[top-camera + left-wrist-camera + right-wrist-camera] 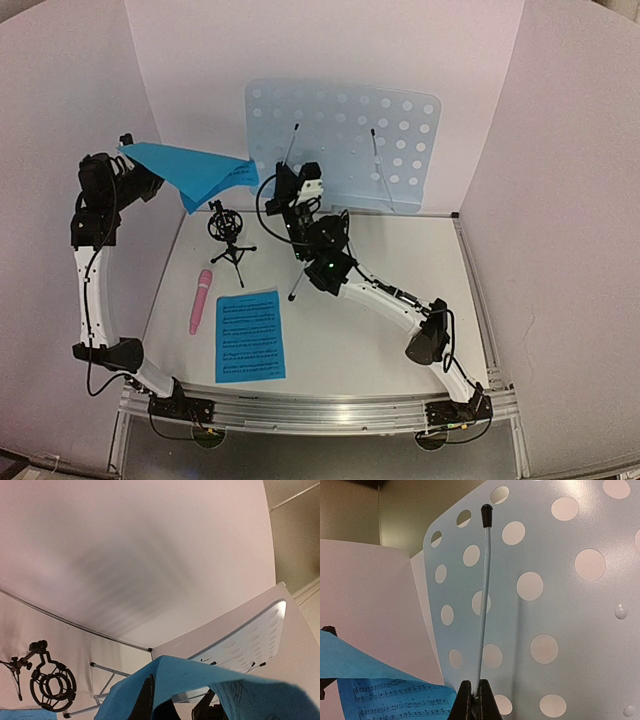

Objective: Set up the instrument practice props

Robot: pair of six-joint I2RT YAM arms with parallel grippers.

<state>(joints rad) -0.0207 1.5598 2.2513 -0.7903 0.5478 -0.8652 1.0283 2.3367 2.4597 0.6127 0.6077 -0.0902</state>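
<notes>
The pale-blue perforated music stand [340, 140] stands at the back of the table. My right gripper [288, 173] is shut on the base of its left page-holder wire [485, 595], right in front of the desk [560, 605]; the fingers [465, 700] pinch the wire. My left gripper [130, 150] is raised at the left, shut on one blue sheet-music page [195, 170], which droops over its fingers [145, 700] toward the stand. A second blue page [248, 335] lies flat near the front. The pink microphone [201, 300] lies left of that page. The black tripod mic holder [228, 228] stands upright behind it.
White walls [560, 200] enclose the table on the left, back and right. The stand's silver tripod legs [107, 672] spread over the table to the right of the mic holder [50, 685]. My right arm's links [380, 295] stretch across the table's middle.
</notes>
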